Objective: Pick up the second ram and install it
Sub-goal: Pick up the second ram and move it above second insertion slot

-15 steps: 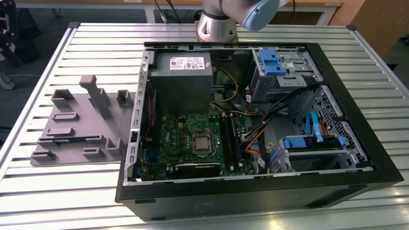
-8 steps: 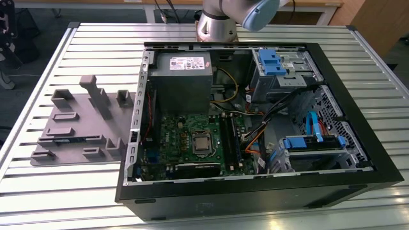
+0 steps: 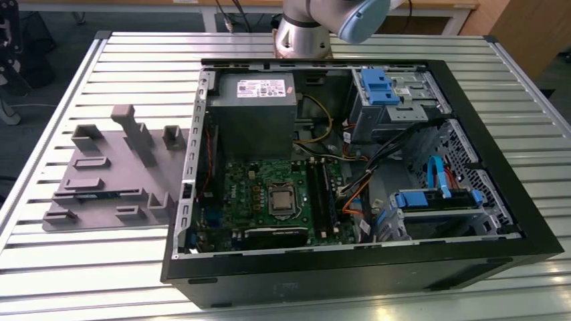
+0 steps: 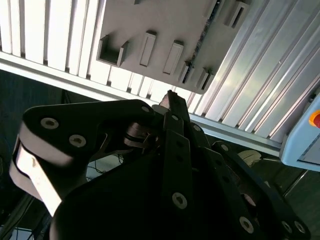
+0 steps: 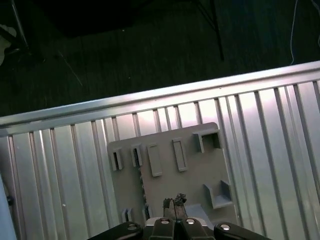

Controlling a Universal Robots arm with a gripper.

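Note:
The second ram [image 3: 92, 194] is a thin dark strip lying in a slot of the gray holder tray [image 3: 107, 174] on the exterior view's left. In the second wrist view the ram [image 4: 204, 27] runs along one side of the tray [image 4: 165, 25]. My gripper [image 5: 174, 202] hangs high above the tray [image 5: 170, 150], well apart from it. Its dark fingertips [image 4: 170, 97] are pressed together with nothing between them. The green motherboard [image 3: 267, 194] lies inside the open computer case [image 3: 357, 167], with long dark memory slots [image 3: 317, 194] beside the processor socket.
The case stands on a slatted metal table [image 3: 89, 267], with a power supply [image 3: 254, 107], blue-tabbed drive bays [image 3: 388, 90] and loose cables [image 3: 375, 160] inside. The arm's base [image 3: 303, 33] stands at the far table edge. Beyond the table edge is dark floor [image 5: 125, 50].

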